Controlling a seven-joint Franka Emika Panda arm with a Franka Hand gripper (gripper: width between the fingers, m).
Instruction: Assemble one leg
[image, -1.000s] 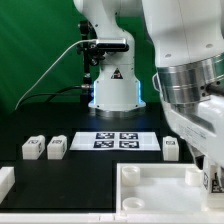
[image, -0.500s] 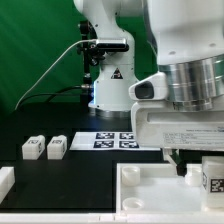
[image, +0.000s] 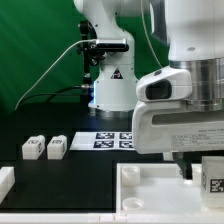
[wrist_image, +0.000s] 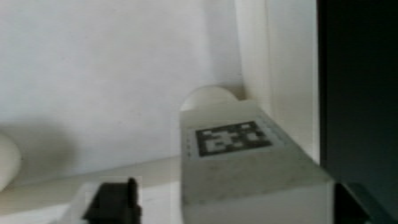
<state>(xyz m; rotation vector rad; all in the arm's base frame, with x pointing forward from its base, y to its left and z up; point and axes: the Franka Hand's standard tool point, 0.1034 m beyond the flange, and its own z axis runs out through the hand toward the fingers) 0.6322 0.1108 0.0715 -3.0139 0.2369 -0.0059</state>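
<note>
My gripper (image: 205, 176) is closing on the leg (image: 213, 178), a small white block with a square tag. The leg stands upright at the exterior view's right, over the right part of the large white tray-shaped panel (image: 150, 192). In the wrist view the leg (wrist_image: 237, 140) is between the dark fingers (wrist_image: 119, 200) of my gripper (wrist_image: 231, 198). Its far end is close to the inner corner of the panel's raised rim (wrist_image: 267, 60). Two more legs (image: 33, 148) (image: 57, 147) lie side by side on the black table at the exterior view's left.
The marker board (image: 110, 140) lies behind the panel, partly hidden by my arm. A white part (image: 5, 181) shows at the left edge. The robot base (image: 112, 90) and a green backdrop stand behind.
The arm has shifted and now fills more of the exterior view's right, hiding a fourth leg beside the marker board. The leg between my fingers stays over the panel's right part.
</note>
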